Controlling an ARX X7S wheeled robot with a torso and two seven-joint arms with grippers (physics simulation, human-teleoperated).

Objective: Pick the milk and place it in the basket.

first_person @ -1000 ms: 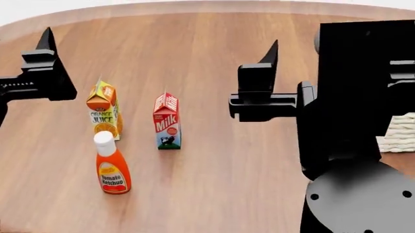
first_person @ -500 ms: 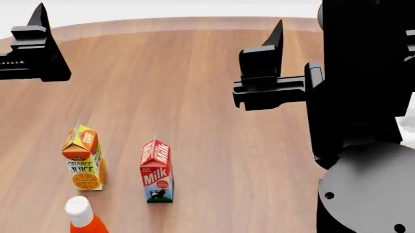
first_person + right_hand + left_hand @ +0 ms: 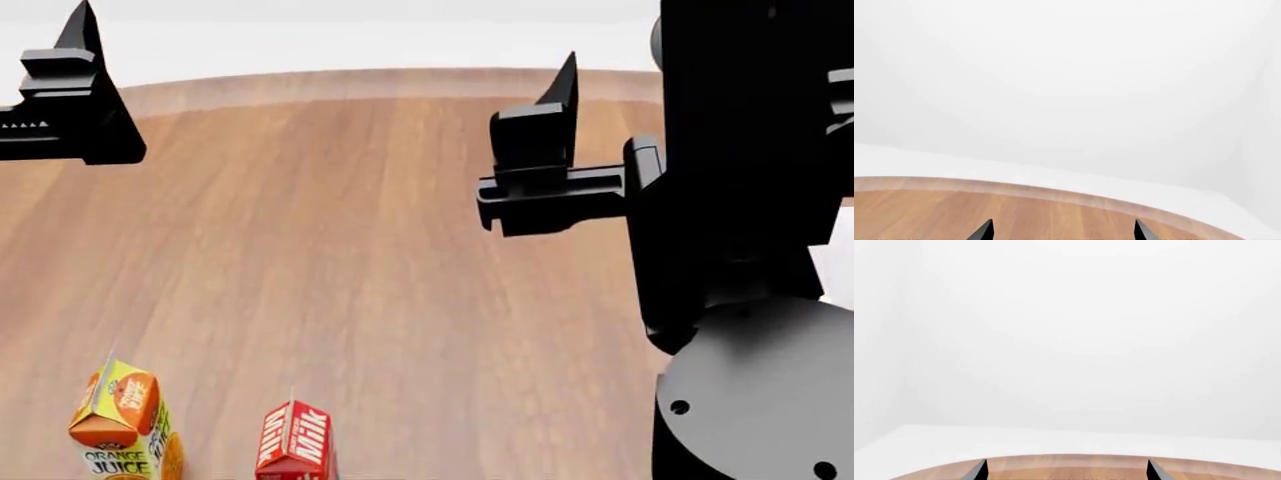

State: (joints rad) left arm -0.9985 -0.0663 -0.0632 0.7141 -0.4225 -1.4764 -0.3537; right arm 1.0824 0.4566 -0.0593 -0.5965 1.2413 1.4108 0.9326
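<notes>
A round wooden table point(image 3: 347, 230) fills most of the head view, its far edge curving against a white wall. The black right arm point(image 3: 747, 200) looms large at the right side, and its right gripper point(image 3: 1062, 231) hangs above the tabletop, fingertips spread apart with nothing between them. The left gripper point(image 3: 1066, 471) is raised at the left, tips likewise parted and empty. At the near edge stands the milk point(image 3: 295, 450) carton, upright, just beside the orange juice carton point(image 3: 123, 425) on its left; neither gripper is near them.
</notes>
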